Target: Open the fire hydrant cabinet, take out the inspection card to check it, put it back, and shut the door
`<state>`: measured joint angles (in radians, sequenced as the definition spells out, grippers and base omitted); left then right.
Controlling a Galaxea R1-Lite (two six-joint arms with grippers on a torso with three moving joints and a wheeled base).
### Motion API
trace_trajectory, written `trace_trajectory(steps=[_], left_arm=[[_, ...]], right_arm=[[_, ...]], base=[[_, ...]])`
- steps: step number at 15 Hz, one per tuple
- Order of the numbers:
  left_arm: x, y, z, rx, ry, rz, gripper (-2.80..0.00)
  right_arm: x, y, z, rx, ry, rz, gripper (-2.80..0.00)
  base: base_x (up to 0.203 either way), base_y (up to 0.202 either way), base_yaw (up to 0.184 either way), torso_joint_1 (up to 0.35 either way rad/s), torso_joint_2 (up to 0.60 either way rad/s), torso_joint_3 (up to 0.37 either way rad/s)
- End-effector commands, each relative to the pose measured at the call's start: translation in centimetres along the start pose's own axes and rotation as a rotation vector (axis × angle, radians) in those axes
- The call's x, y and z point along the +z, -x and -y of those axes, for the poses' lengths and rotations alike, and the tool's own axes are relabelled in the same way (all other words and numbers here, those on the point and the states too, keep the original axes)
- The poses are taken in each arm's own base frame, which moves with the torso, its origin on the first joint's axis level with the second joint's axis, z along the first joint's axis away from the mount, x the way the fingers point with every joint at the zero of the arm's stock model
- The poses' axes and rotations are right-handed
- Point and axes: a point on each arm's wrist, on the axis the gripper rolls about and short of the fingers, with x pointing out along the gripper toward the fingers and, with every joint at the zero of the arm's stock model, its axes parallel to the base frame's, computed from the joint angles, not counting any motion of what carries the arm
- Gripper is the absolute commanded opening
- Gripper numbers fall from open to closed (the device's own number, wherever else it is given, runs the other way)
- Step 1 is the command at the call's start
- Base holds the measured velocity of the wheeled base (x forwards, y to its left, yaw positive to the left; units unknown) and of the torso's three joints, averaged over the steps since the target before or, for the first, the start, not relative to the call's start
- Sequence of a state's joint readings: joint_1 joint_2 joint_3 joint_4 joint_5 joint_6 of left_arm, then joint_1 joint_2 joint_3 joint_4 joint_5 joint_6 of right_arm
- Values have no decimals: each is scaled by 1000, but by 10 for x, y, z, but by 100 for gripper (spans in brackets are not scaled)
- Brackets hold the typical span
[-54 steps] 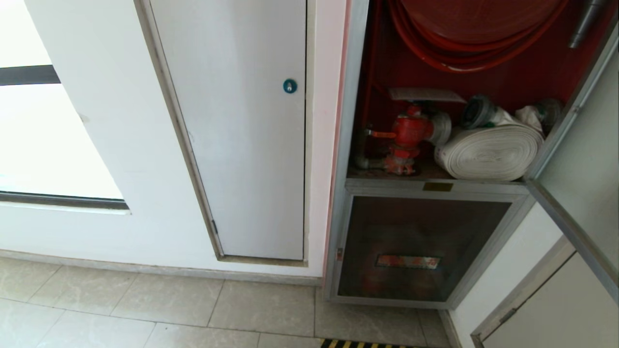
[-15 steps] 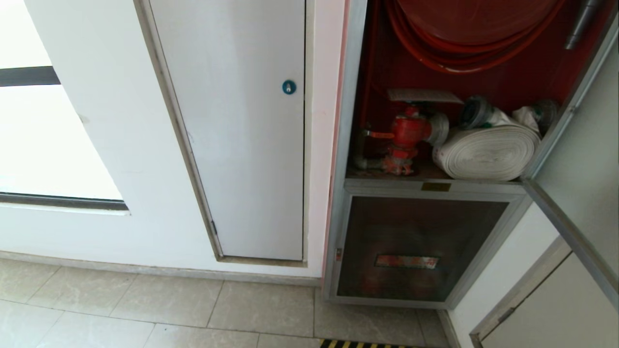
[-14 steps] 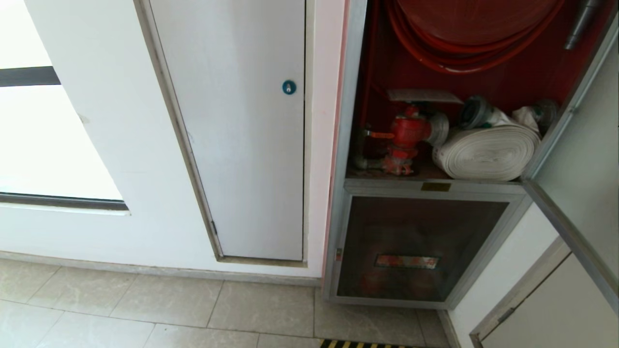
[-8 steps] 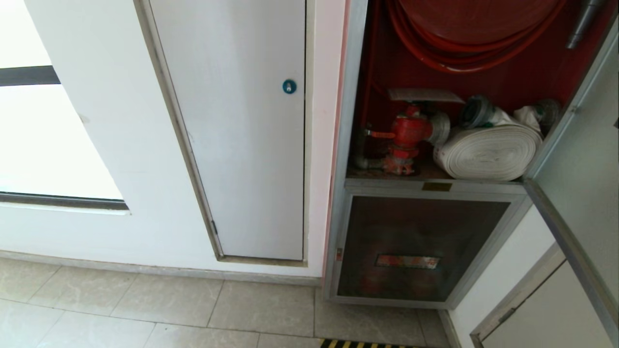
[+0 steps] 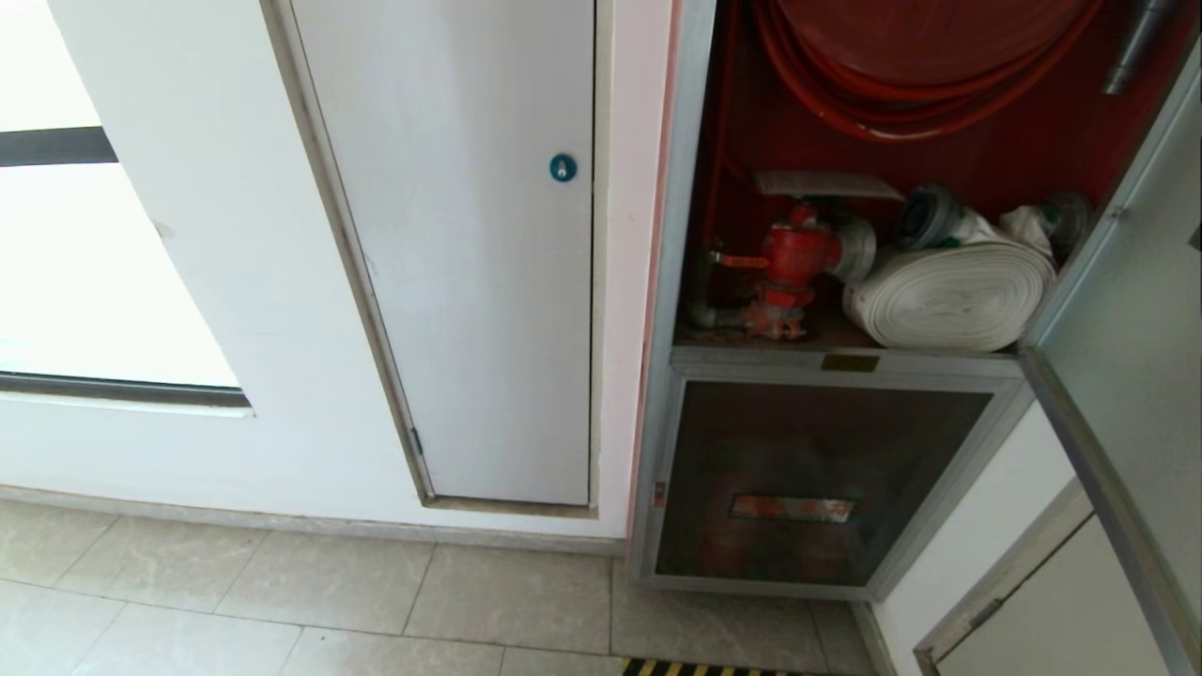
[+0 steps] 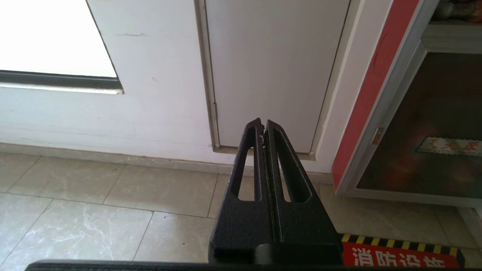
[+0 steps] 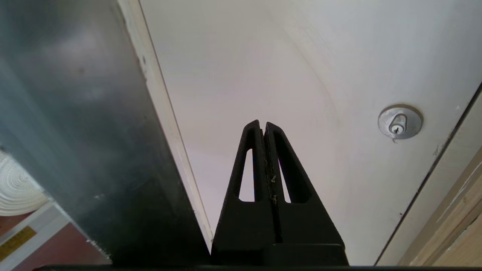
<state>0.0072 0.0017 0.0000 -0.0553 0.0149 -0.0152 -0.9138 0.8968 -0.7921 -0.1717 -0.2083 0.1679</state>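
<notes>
From my head, the fire hydrant cabinet [image 5: 850, 361] stands open, its door [image 5: 1122, 347] swung out on the right. The inspection card [image 5: 826, 184] lies flat on top of the red valve [image 5: 789, 255], beside the white rolled hose [image 5: 948, 296].

At my left wrist, my left gripper [image 6: 263, 128] hangs low over the floor tiles [image 6: 113, 210], jaws pressed together and holding nothing.

At my right wrist, my right gripper [image 7: 263, 130] has its jaws pressed together, empty, just beside the door's edge and facing a white panel [image 7: 286, 67] with a silver lock [image 7: 400, 122].
</notes>
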Motion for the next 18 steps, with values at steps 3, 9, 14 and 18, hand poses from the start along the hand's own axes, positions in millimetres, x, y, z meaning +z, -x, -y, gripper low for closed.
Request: trace_trajectory(steps=[3,9,14,18], left_arm=[[-5,-1,0,1,0,-17,-280],[-5,-1,0,1,1,-18,-280],[-5,-1,0,1,1,-17,-280],[-5,-1,0,1,0,-17,-280]], right_arm=[[5,12,-1,37,-14,37,-280],[6,28,-1,140,-21,157,-280],[5,33,-4,258,-30,188,-280],[4,35,-7,333,-32,180,-280]], base=[[0,0,0,0,0,0],[0,0,0,0,0,0],[0,0,0,0,0,0],[0,0,0,0,0,0]])
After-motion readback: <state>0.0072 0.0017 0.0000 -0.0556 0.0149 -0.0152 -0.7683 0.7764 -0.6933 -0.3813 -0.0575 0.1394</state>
